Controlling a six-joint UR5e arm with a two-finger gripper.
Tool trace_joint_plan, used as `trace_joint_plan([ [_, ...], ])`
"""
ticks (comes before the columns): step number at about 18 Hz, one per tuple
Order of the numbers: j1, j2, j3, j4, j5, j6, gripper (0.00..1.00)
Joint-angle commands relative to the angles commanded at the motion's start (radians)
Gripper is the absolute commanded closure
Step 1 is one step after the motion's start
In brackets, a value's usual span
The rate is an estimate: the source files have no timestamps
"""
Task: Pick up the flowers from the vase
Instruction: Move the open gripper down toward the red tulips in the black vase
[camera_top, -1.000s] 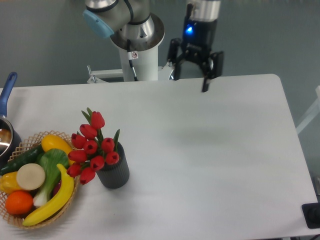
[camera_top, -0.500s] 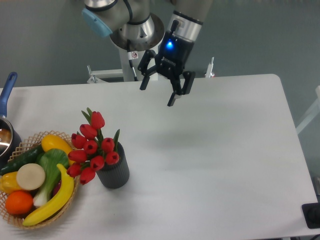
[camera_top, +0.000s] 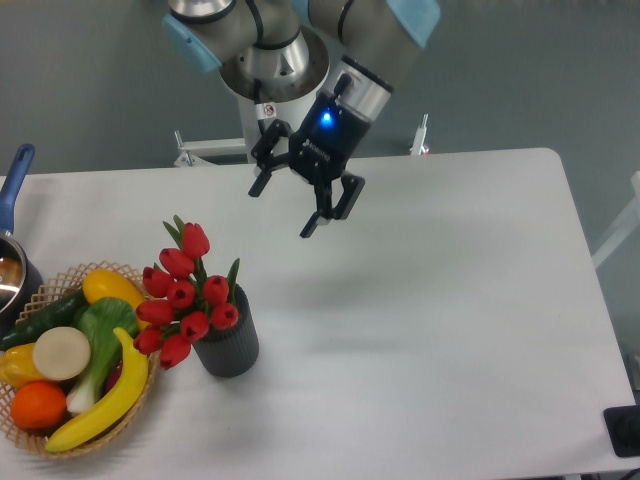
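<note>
Flowers (camera_top: 184, 292) sit below-left of spread end effector (camera_top: 283, 208).

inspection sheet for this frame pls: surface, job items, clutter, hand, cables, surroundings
Surface: white table, bare across the middle and right.
Job's things: flowers, red tulips, standing in the dark ribbed vase at front left; not yet grasped.
Clutter: wicker basket of fruit and vegetables to the left of the vase; blue-handled saucepan at the left edge.
Hand: hand open, empty, tilted, in the air above the table, up and to the right of the flowers.
Cables: black cable at the white pedestal.
Surroundings: grey wall behind; white robot pedestal at the table's far edge; dark object at bottom right, unidentifiable.
</note>
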Motion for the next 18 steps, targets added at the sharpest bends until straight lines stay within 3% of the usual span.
trace_joint_plan([
  [5,-0.061,-0.083,0.023,0.109,-0.005,-0.008,0.0],
  [12,-0.104,-0.163,0.095,0.124,0.002,0.0,0.0],
  [15,-0.126,-0.208,0.118,0.181,0.002,0.0,0.0],
  [18,-0.143,-0.233,0.141,0.187,0.003,-0.003,0.0],
])
